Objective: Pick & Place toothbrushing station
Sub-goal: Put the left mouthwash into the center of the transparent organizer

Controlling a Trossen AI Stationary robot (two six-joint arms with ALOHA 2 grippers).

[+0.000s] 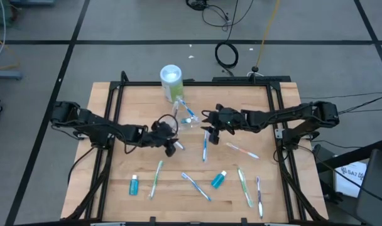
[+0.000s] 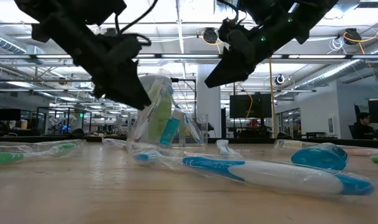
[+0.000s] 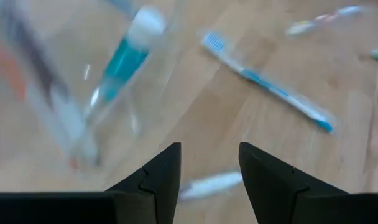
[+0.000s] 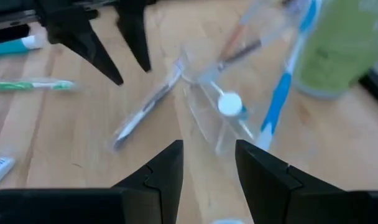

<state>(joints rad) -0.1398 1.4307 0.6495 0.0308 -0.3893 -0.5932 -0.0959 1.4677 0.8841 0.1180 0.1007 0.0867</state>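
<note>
Both grippers empty and parted, left gripper [image 1: 170, 145] and right gripper [image 1: 211, 127] flank the cup [image 1: 190, 118]; a nudge likely tips it, spilling brushes.

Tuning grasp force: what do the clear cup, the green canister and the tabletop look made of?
Clear cup: thin transparent plastic by the look; the tube and brushes inside show straight through it.
Green canister: green body with white lid, probably plastic or coated card; can't tell which.
Tabletop: pale wood, matte, with visible plank seams and grain.

Open-plan lab: monitors [image 2: 248, 106], ceiling pipework [image 2: 176, 59].
</note>
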